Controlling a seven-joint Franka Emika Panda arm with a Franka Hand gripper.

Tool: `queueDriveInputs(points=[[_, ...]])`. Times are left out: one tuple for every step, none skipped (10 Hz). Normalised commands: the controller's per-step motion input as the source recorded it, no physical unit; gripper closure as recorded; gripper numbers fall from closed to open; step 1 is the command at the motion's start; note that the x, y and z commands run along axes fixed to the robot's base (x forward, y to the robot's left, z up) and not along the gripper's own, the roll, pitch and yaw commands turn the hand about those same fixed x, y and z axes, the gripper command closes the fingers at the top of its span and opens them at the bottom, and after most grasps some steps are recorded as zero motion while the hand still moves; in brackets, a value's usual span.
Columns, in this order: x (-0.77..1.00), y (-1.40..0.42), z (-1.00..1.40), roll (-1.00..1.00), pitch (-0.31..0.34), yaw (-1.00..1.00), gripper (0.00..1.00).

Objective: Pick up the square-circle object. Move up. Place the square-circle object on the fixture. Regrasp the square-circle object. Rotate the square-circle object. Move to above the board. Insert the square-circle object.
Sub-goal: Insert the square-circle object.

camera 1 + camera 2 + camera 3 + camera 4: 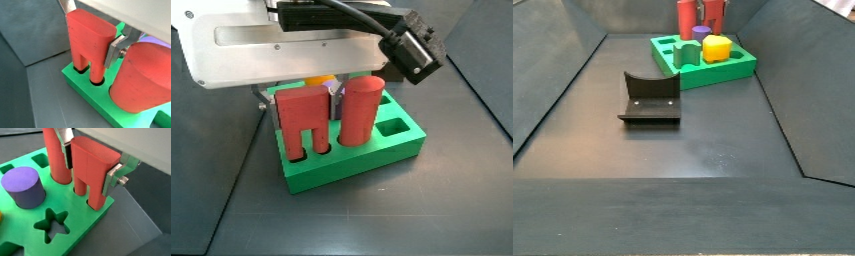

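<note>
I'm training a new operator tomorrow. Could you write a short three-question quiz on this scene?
1. True or false: the gripper is clamped on the square-circle object.
2. The object's two legs are: A) entering holes in the board; B) resting on its top; C) hanging clear above it.
3. What colour is the cylinder beside the star-shaped hole?
Key: 1 true; 2 A; 3 purple.

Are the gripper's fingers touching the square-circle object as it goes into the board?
Touching. In a wrist view the gripper fingers press flat against the square-circle object, its two legs entering the board.
</note>
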Motion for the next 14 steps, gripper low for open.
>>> queueDriveInputs(points=[[0.0, -0.01, -0.72, 0.0, -0.227, 0.41, 1.0], [0.0, -0.14, -0.65, 0.0, -0.283, 0.17, 1.0], [-0.02, -0.18, -0.6, 0.0, -0.333, 0.0, 1.0], [0.02, -0.08, -0.47, 0.08, -0.184, -0.14, 1.0], [0.0, 0.0, -0.35, 0.16, -0.077, -0.29, 1.0], [0.0, 0.02, -0.38, 0.3, 0.0, -0.24, 1.0], [0.0, 0.07, -0.41, 0.38, 0.02, -0.12, 1.0], [0.05, 0.04, -0.37, 0.41, 0.0, 0.0, 1.0], [0.0, 0.05, -0.35, 0.39, 0.0, 0.06, 1.0], [0.0, 0.04, -0.39, 0.28, 0.0, 0.09, 1.0], [0.0, 0.0, -0.48, 0.21, 0.0, 0.0, 1.0], [0.05, -0.02, -0.6, 0.17, -0.003, 0.0, 1.0], [0.15, -0.11, -0.7, 0.15, 0.0, -0.06, 1.0], [0.19, -0.25, -0.85, 0.16, 0.0, -0.27, 1.0]])
